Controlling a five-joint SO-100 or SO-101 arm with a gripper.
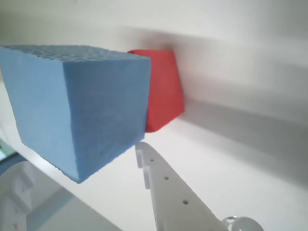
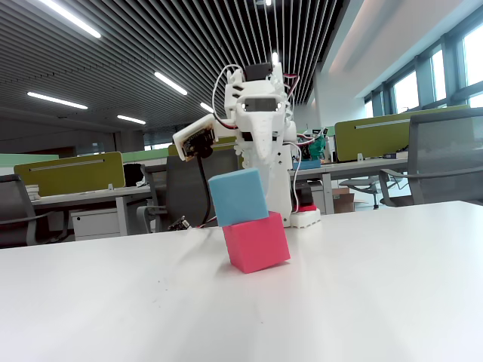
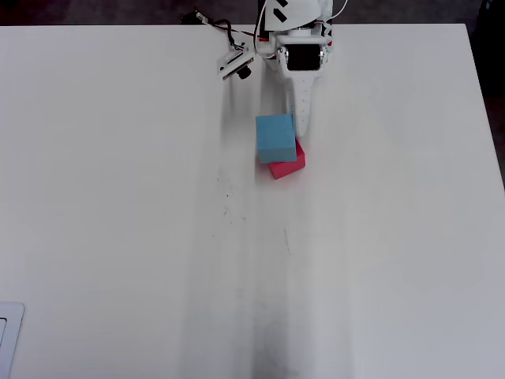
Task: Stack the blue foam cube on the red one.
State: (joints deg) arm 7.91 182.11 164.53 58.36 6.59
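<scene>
Holding the white two-finger pincer (image 1: pixel 84 166) wide open and clasping nothing, with its fingers flanking the light sky-blue foam cube (image 1: pixel 77 113) and apparently standing clear of it in the wrist view. Seemingly finishing the release step: leaving the blue cube resting on top of the pinkish-red foam cube (image 2: pixel 257 241) on the white table (image 2: pixel 377 302), slightly skewed and overhanging leftward in the fixed view. Probably needing next a slow, straight withdrawal, avoiding brushing the off-centre blue cube and tipping it off.
</scene>
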